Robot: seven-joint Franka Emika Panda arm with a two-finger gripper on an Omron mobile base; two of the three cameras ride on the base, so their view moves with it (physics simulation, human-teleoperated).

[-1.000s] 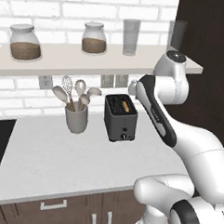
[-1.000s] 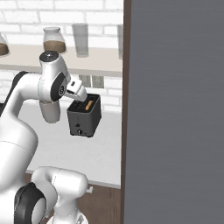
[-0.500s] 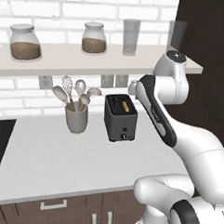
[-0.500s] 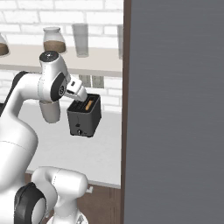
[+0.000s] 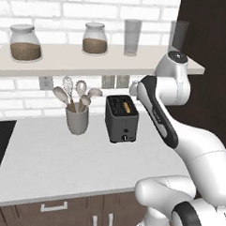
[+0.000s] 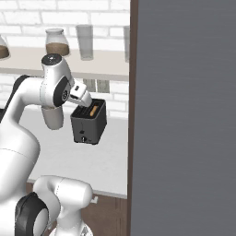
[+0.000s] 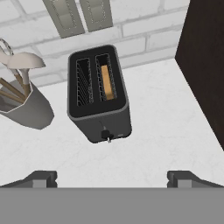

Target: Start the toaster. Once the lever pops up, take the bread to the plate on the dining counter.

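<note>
Toaster (image 7: 99,94) upright on grey counter (image 5: 60,164) by brick wall, bread (image 7: 106,82) down in one slot, edge just visible. Hand (image 7: 112,178) hovering above toaster, fingers (image 7: 41,178) spread fully, holding nothing, touching nothing. Toaster below and ahead of hand, clear gap between. Utensil crock (image 5: 77,118) just beside toaster, dark cabinet panel (image 7: 205,57) on other side.

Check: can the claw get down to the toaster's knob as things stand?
Probably yes. The claw is open above the toaster, with bare counter in front of the knob. The utensil crock stands apart to one side.
</note>
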